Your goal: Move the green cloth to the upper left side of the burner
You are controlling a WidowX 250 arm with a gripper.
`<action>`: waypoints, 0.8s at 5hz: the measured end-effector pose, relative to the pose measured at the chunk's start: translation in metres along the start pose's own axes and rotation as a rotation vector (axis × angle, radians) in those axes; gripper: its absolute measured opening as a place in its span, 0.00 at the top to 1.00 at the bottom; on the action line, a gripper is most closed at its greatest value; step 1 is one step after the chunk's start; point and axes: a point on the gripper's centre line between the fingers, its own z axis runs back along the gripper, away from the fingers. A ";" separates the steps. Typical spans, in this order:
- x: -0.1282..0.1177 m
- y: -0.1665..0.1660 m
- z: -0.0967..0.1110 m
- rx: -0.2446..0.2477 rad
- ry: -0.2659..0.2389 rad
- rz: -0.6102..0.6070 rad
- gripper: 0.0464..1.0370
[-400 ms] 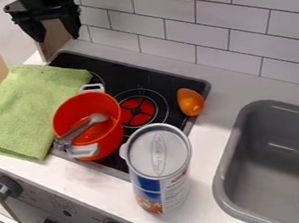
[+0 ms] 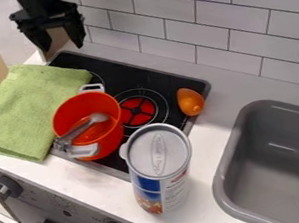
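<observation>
The black gripper (image 2: 62, 46) hangs at the upper left, above the back left corner of the stove, its two fingers apart with nothing between them. Below and left of it, the green cloth (image 2: 31, 108) lies spread over the counter and the left part of the black burner plate (image 2: 156, 80). The cloth's right edge comes close to the orange pot, and the gripper is apart from the cloth.
An orange pot (image 2: 111, 137) with a grey-handled utensil inside stands on the stove. In front is a tall lidded canister (image 2: 159, 165). An orange object (image 2: 190, 101) lies at the stove's right edge. The grey sink (image 2: 248, 128) is at the right, a tiled wall behind.
The gripper has barely moved, its fingers still apart. The cloth, pot and canister have stayed where they were.
</observation>
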 end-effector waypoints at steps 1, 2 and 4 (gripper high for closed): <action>-0.001 0.006 0.005 -0.020 0.011 0.021 0.04; -0.007 0.018 0.011 -0.002 0.014 -0.018 0.04; -0.045 0.053 0.021 0.013 0.001 -0.140 0.35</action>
